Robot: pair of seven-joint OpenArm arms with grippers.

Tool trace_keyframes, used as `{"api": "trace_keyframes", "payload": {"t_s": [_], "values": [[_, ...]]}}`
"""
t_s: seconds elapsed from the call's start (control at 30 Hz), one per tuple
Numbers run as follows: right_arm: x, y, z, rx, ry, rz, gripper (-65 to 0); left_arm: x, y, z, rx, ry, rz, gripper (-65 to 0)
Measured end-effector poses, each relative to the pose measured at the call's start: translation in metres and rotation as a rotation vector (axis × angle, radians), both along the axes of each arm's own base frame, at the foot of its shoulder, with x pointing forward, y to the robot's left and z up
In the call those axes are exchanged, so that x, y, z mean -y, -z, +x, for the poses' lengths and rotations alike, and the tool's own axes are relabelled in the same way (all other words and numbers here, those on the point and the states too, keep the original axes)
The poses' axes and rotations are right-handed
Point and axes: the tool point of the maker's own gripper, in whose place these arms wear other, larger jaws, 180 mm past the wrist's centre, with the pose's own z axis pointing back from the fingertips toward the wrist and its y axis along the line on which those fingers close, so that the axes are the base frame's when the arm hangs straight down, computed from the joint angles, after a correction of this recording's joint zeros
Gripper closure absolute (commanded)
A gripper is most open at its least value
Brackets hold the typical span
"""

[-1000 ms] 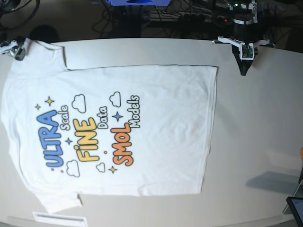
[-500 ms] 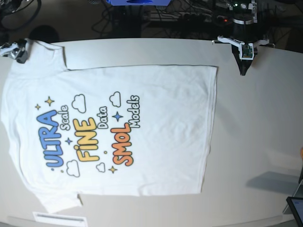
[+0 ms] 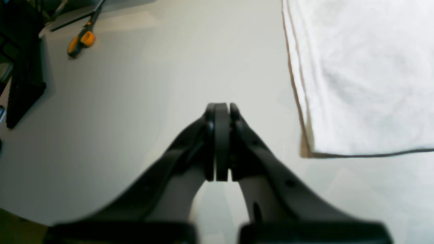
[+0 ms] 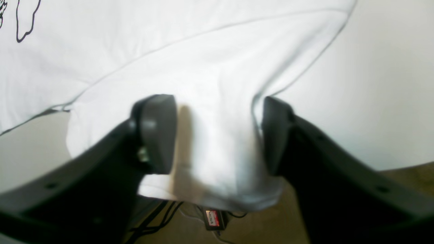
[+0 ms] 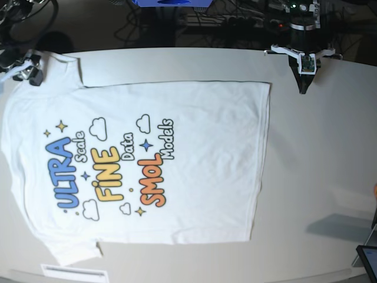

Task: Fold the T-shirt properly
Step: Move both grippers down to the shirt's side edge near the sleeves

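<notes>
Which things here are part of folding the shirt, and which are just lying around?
Part of the job:
- T-shirt, flat on the table
- right gripper, jaws either side of a sleeve
- left gripper, shut, beside the hem

Lying about:
- orange-handled tool
- white label strip
- dark device

White table (image 5: 330, 147), T-shirt (image 5: 194, 118) spread flat

Base cam overhead, far; wrist cams close behind pincers, T-shirt (image 5: 147, 165) shared.
</notes>
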Motion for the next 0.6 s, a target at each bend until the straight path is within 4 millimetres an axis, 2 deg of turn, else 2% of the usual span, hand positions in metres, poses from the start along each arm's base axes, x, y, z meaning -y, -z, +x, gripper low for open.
{"api": "trace_keyframes", "payload": {"t_s": [0.17,0.23,0.3,0.33,0.37,0.5,0.6], "values": [[-0.002,0.002,-0.002,-0.009,0.0,0.006,-16.1,0.0,0.0,0.0,0.004,-0.006,-0.015,-0.5],[-0.003,0.002,-0.001,-0.01,-0.004,0.008,-10.0,-0.001,0.0,0.0,0.022,-0.04,-0.089,-6.9],[-0.006,0.004,-0.001,-0.02,-0.02,0.011,-1.7,-0.004,-0.001,0.0,0.049,-0.087,-0.192,-20.7],[-0.007,0.004,-0.001,-0.022,-0.024,0.012,0.0,-0.005,-0.001,0.0,0.059,-0.101,-0.23,-26.4],[-0.009,0.005,0.0,-0.023,-0.03,0.015,0.0,-0.008,0.001,0.0,0.054,-0.117,-0.278,-30.9],[-0.01,0.005,0.0,-0.028,-0.034,0.016,-0.6,-0.017,0.013,0.001,-0.038,-0.149,-0.374,-32.4],[-0.01,0.005,0.0,-0.025,-0.034,0.018,-0.6,0.0,0.028,0.007,-0.12,-0.141,-0.498,-32.8]]}}
